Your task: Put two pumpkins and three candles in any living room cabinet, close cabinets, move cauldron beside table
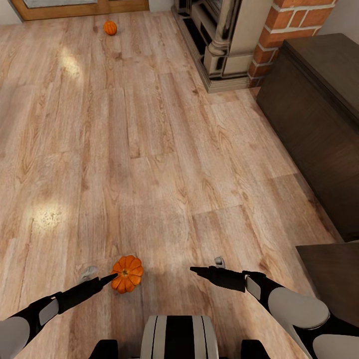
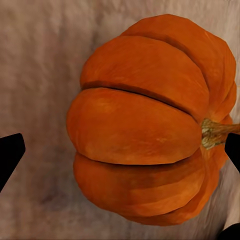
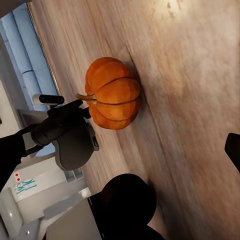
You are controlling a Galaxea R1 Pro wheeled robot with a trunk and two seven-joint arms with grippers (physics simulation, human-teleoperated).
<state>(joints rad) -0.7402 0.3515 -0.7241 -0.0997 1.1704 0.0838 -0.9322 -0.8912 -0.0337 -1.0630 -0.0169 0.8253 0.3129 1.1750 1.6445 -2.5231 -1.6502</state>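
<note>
Orange and ribbed, the near pumpkin (image 1: 127,273) is lying on the wooden floor (image 1: 149,149) just in front of our base, and our left tool (image 1: 110,278) is reaching it from the left side, with the tip touching or almost touching its flank in the head view. In the left wrist view we are seeing the pumpkin (image 2: 150,120) between the two dark fingertips (image 2: 10,155), which are standing wide apart at the two edges of the picture, so this tool is spread and holding nothing. The stem (image 2: 217,132) is pointing toward one finger, so the pumpkin is sitting a little off the middle of the gap, and we are judging that the left arm is the nearer one and needs only a small advance before closing. Our right tool (image 1: 194,269) is hovering to the right of the pumpkin, apart from it, and we cannot tell whether it is spread or pressed together. The second pumpkin (image 1: 110,28) is lying far ahead on the floor, and the dark brown cabinet (image 1: 319,114) is standing along the right side, beside the brick fireplace (image 1: 234,45).
</note>
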